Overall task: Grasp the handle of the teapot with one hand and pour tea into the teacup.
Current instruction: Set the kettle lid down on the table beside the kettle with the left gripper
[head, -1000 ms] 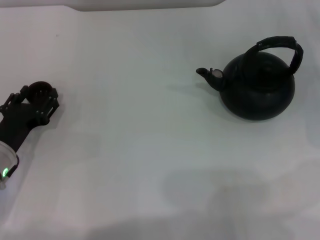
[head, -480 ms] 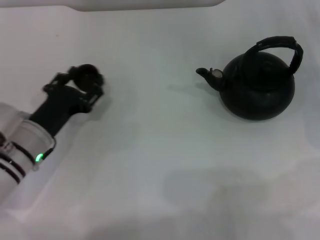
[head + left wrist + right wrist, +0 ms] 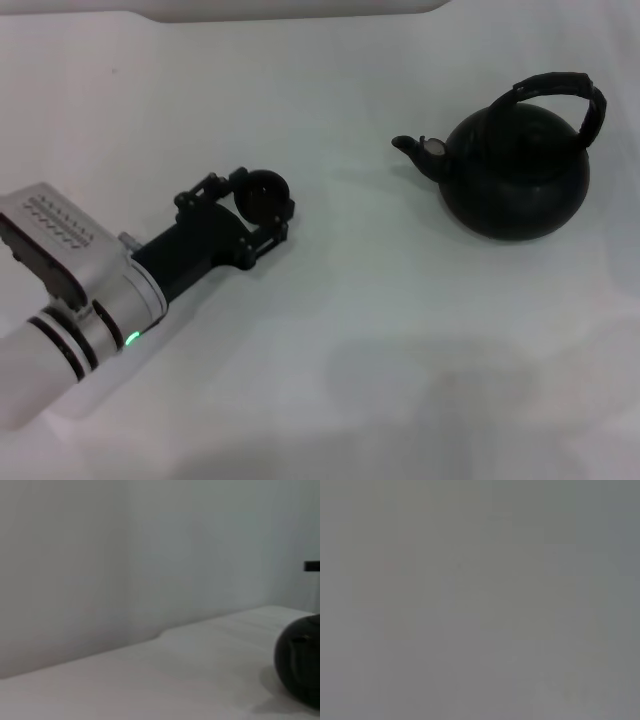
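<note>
The matte-black teapot [image 3: 515, 180] stands upright at the right of the white table, its spout [image 3: 412, 148] pointing left and its arched black handle [image 3: 572, 88] free above it. The small dark teacup [image 3: 263, 192] sits between the fingers of my left gripper [image 3: 258, 207], which is shut on it at centre-left, well left of the spout. In the left wrist view, part of the teapot [image 3: 299, 660] shows at the picture's edge. My right gripper is out of view, and the right wrist view is plain grey.
The white table [image 3: 350, 330] spreads in all directions around the two objects. A pale raised edge [image 3: 290, 8] runs along the far side. My white left arm [image 3: 70, 310] with its green light lies across the near left.
My left gripper has carried the teacup from the far left edge rightward toward the teapot. The teapot has not moved.
</note>
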You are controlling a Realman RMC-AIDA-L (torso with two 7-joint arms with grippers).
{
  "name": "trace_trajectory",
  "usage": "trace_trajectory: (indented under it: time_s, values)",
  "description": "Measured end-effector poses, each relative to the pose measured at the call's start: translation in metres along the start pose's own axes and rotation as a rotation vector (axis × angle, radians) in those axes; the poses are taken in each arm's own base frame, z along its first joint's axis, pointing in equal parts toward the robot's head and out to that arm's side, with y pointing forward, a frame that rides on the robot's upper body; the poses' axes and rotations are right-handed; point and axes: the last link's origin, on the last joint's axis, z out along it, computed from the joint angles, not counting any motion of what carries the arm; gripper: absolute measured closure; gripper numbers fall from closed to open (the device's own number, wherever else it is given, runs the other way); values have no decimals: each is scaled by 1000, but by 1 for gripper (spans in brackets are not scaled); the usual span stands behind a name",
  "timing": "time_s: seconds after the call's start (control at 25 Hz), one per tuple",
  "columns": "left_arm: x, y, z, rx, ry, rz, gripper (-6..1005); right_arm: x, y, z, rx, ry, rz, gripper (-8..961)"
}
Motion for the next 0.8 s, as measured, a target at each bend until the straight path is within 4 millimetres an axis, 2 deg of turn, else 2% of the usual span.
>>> trace_trajectory:
  time_s: [0.28, 0.8]
  values:
    - [-2, 14, 2, -53, -10, -23, 279, -1, 1, 0, -8, -7, -4, 136]
    - [-10, 10, 0, -35, -63, -19, 259, -3, 2, 0, -14, -23, -2, 137]
